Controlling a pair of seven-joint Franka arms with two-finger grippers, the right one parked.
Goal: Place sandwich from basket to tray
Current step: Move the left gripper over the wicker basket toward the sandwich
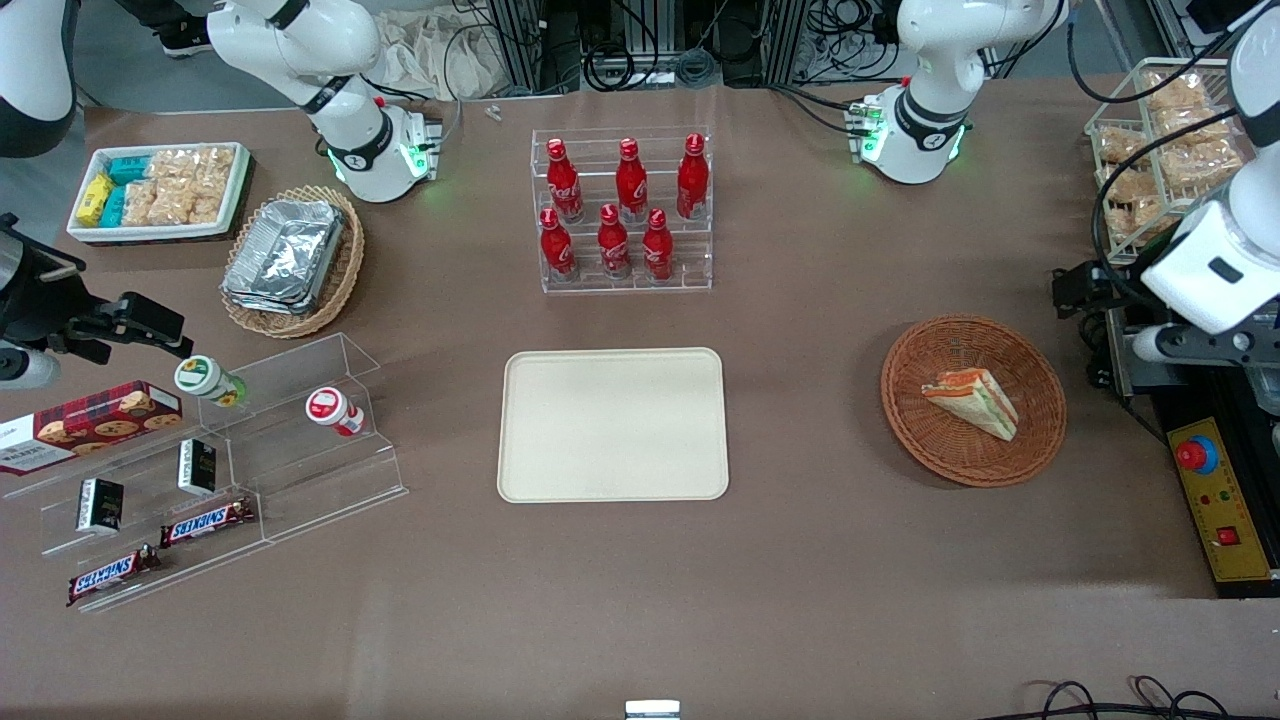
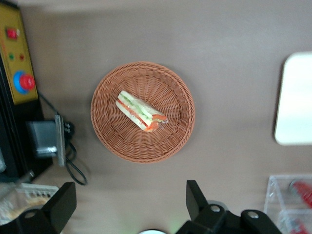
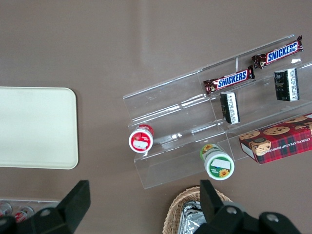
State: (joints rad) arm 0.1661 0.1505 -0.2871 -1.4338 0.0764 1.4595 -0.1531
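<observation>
The sandwich (image 1: pixel 972 400), a white-bread wedge with orange and green layers, lies in the round reddish-brown basket (image 1: pixel 920 440) toward the working arm's end of the table. The cream tray (image 1: pixel 613 424) sits bare at the table's middle. My left gripper (image 1: pixel 1085 295) hangs high beside the basket, a little farther from the front camera than it. The left wrist view looks down on the sandwich (image 2: pixel 140 111), the basket (image 2: pixel 112 141) and an edge of the tray (image 2: pixel 295 100). The gripper (image 2: pixel 129 202) is open, its fingers wide apart with only bare table between them.
A clear rack of red bottles (image 1: pixel 625 215) stands farther from the front camera than the tray. A control box with a red button (image 1: pixel 1210 490) and a wire rack of bagged snacks (image 1: pixel 1165 140) flank the basket. Acrylic shelves with snacks (image 1: pixel 200 470) lie toward the parked arm's end.
</observation>
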